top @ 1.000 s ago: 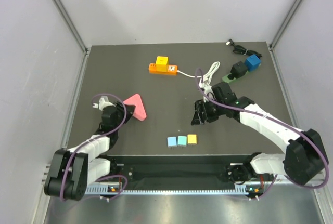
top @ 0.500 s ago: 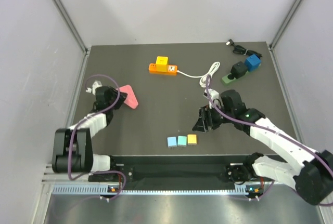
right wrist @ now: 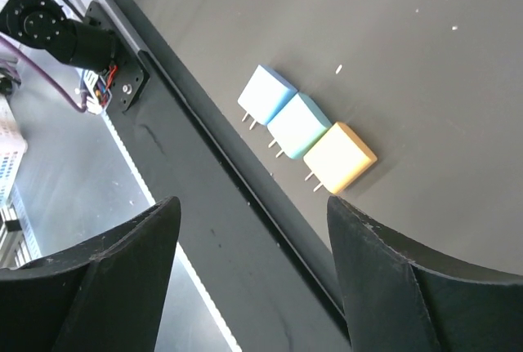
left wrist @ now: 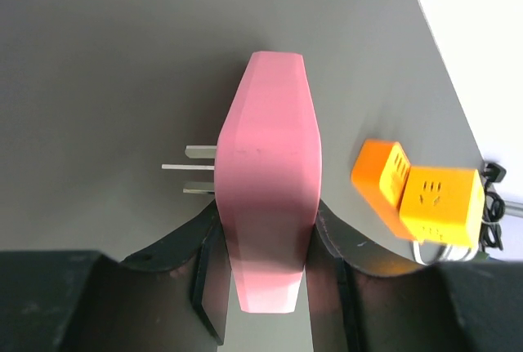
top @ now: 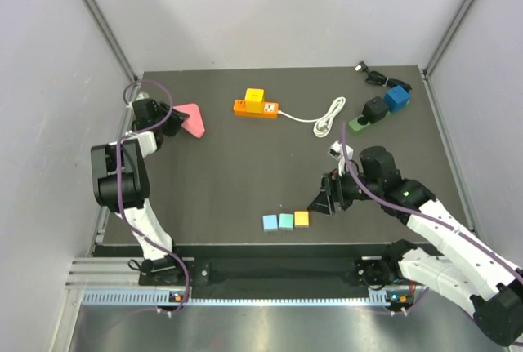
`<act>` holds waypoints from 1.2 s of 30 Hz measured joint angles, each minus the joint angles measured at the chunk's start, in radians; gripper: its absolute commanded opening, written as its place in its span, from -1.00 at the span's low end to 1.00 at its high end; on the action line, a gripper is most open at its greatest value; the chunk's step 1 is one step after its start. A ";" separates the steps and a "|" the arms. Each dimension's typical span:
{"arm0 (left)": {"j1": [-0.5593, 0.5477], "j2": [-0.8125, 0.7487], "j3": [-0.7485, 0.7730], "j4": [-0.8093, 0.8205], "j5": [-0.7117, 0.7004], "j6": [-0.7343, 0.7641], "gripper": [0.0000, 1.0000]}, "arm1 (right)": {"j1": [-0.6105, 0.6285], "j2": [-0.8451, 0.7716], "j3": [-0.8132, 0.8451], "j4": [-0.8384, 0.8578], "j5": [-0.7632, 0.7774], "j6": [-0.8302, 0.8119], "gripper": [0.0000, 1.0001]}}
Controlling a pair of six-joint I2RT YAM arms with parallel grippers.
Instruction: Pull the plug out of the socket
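Observation:
An orange socket strip lies at the back middle with a yellow plug seated on top of it. Its white cable coils to the right. My left gripper is at the far left, shut on a pink plug. In the left wrist view the pink plug sits between the fingers of my left gripper, with its metal prongs pointing left. The socket strip and yellow plug lie beyond. My right gripper is open and empty.
Three small plugs lie in a row near the front edge. They show in the right wrist view as light blue, teal and yellow-orange. A blue adapter, a black and green one and a black cable sit back right.
My left arm has swung back and to the left, carrying the pink plug to the far left. My right gripper has risen a little, near the row of small plugs.

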 measured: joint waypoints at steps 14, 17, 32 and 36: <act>0.009 0.092 0.197 -0.312 -0.074 0.156 0.96 | 0.000 0.066 0.001 -0.023 0.001 -0.016 0.48; 0.013 0.066 0.217 -0.406 -0.135 0.183 0.96 | 0.000 0.116 0.016 -0.021 0.013 -0.015 0.48; -0.139 -0.570 -0.206 -0.393 -0.105 0.079 0.59 | -0.030 0.699 0.481 0.179 0.298 0.135 0.44; -0.328 -0.605 -0.375 -0.328 0.007 0.020 0.53 | -0.067 0.928 0.713 0.227 0.327 0.163 0.24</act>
